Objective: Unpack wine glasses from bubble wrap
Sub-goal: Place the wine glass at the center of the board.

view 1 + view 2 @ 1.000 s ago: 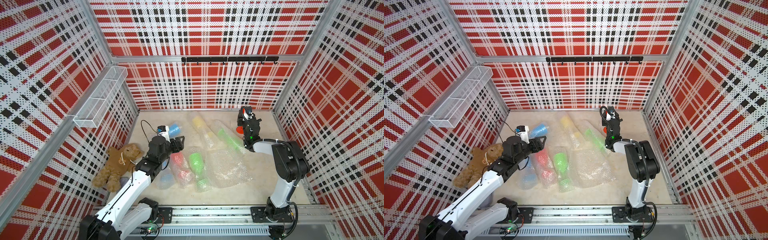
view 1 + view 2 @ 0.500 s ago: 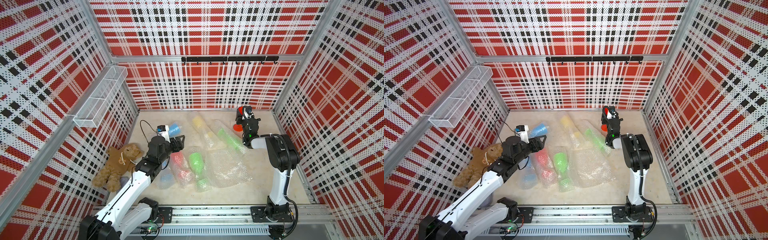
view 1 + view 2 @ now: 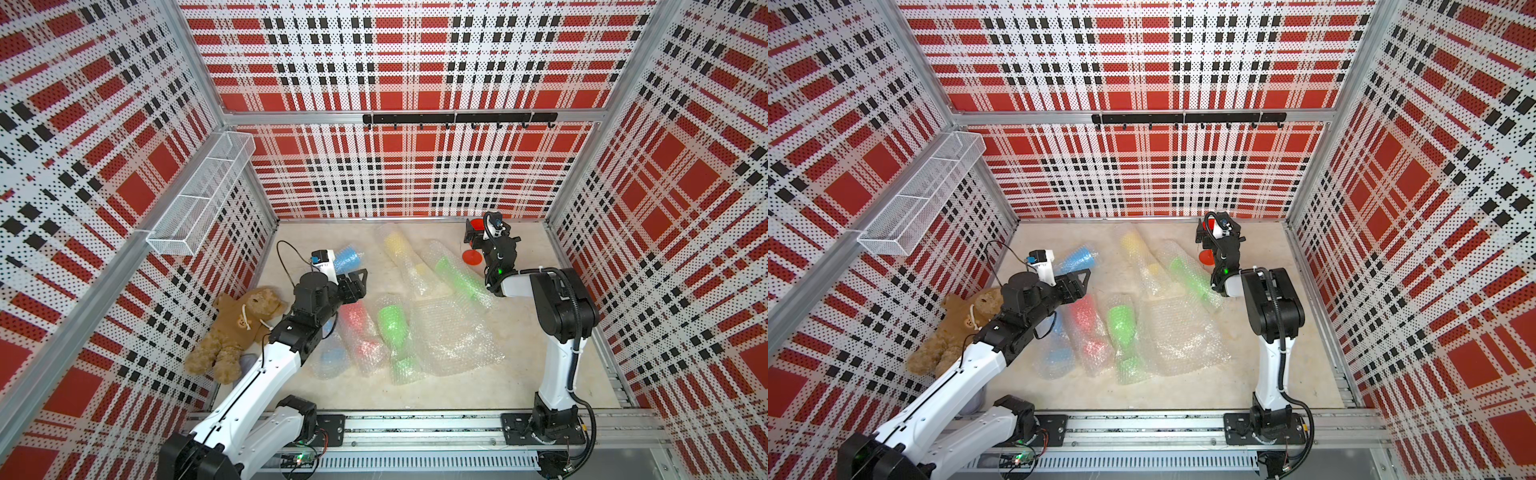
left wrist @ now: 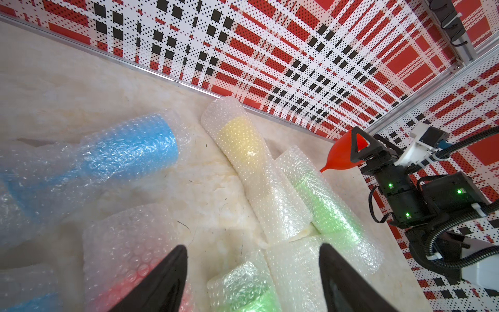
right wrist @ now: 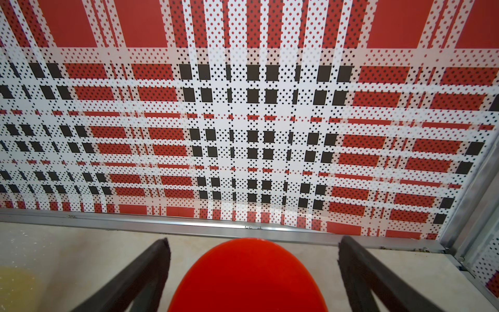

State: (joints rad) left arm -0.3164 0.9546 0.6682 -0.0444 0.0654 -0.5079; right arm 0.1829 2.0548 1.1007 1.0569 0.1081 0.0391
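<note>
An unwrapped red wine glass (image 3: 472, 257) (image 5: 248, 275) stands upright at the back right, near the rear wall. My right gripper (image 5: 252, 243) (image 3: 478, 232) is open around its bowl, with a gap showing on each side. Still rolled in bubble wrap lie a blue glass (image 3: 349, 257), a yellow one (image 3: 399, 245), a green one (image 3: 453, 270), a red one (image 3: 357, 320), a second green one (image 3: 390, 324) and a second blue one (image 3: 332, 357). A loose bubble wrap sheet (image 3: 453, 336) lies flat beside them. My left gripper (image 4: 252, 248) (image 3: 361, 276) hovers open and empty above the wrapped red and green glasses.
A brown teddy bear (image 3: 237, 328) lies at the left wall beside my left arm. A white wire basket (image 3: 199, 199) hangs on the left wall and a black hook rail (image 3: 457, 118) on the rear wall. The metal base rail (image 3: 415, 428) runs along the front.
My right gripper's jaws have spread wide off the red glass after carrying it slightly to the left. The left arm has barely moved.
</note>
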